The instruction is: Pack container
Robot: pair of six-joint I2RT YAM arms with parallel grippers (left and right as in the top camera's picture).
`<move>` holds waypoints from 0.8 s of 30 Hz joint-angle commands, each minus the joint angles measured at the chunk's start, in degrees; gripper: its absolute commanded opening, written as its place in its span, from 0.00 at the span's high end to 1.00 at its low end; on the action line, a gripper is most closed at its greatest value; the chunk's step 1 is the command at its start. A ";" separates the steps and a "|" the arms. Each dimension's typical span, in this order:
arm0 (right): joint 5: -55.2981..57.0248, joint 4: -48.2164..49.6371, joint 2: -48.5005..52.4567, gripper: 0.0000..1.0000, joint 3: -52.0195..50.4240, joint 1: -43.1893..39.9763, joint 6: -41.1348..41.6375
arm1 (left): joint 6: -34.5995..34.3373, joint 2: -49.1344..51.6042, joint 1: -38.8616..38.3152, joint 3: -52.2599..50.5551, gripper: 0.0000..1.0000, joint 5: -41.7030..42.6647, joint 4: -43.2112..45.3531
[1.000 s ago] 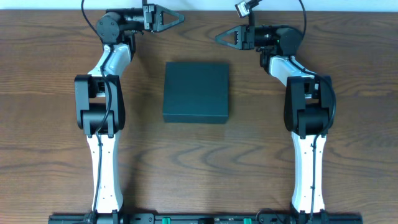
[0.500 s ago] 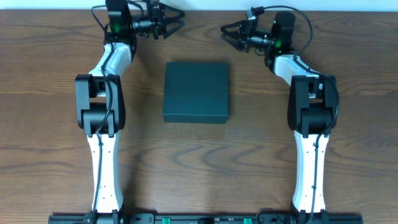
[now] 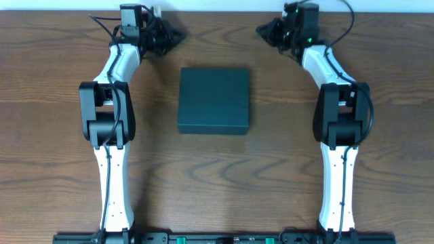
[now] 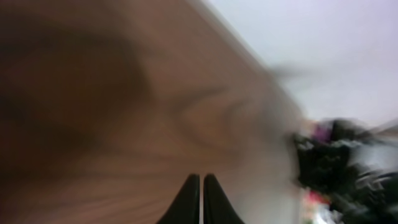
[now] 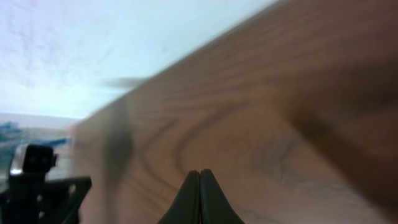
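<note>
We see the left end effector (image 4: 200,184) and right end effector (image 5: 199,179) closed and empty at the overhead frame's upper left and upper right, with the dark teal-green square cardboard container (image 3: 213,99) lying shut mid-frame on the brown wooden worktop (image 3: 54,102).

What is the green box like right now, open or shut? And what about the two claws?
container: lid shut, lying flat on the table, nothing touching it.
left claw: shut, holding nothing, near the far edge.
right claw: shut, holding nothing, near the far edge.
</note>
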 commanded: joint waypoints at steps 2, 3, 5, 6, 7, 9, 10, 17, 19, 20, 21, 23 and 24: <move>7.26 -8.44 -0.04 0.98 11.61 -0.35 -13.44 | 22.32 -3.63 -2.08 12.44 0.95 -14.43 -15.61; 7.41 -11.65 -0.04 0.98 14.73 -0.44 -14.23 | 25.29 -4.66 -2.64 15.45 0.95 -16.50 -20.28; 8.24 -17.18 -0.04 0.98 19.69 -0.42 -16.55 | 29.05 -6.62 -3.34 19.74 0.95 -18.56 -26.80; 8.92 -21.75 -0.20 0.98 23.41 -0.28 -18.14 | 30.80 -8.15 -3.67 21.75 0.95 -18.80 -30.45; 9.44 -25.57 -0.33 0.98 26.47 -0.11 -19.74 | 32.24 -9.88 -3.82 23.19 0.94 -18.80 -33.86; 10.36 -31.58 -1.14 0.98 30.99 0.09 -21.66 | 35.23 -13.46 -4.04 24.48 0.94 -18.80 -39.80; 10.60 -34.84 -2.14 0.98 33.14 0.13 -23.41 | 36.76 -15.61 -4.15 24.59 0.94 -18.86 -42.75; 14.78 -51.76 -14.56 0.98 35.17 0.70 -30.34 | 46.34 -30.95 -8.79 24.59 0.94 -28.74 -60.70; 17.92 -57.00 -19.10 0.98 35.17 1.66 -31.71 | 47.56 -35.71 -11.37 24.59 0.94 -28.65 -62.73; 19.28 -58.90 -21.00 0.98 35.17 2.32 -32.54 | 47.58 -37.57 -12.33 24.59 0.94 -28.46 -63.43; 20.31 -60.08 -22.60 0.98 35.17 2.95 -33.22 | 47.56 -39.71 -13.38 24.59 0.94 -28.37 -64.48; 22.51 -61.26 -25.53 0.98 35.17 4.44 -33.38 | 47.84 -43.39 -15.13 24.59 0.94 -28.87 -66.64; 23.34 -61.75 -26.93 0.98 35.17 5.20 -33.66 | 48.15 -45.24 -15.91 24.57 0.94 -28.85 -67.73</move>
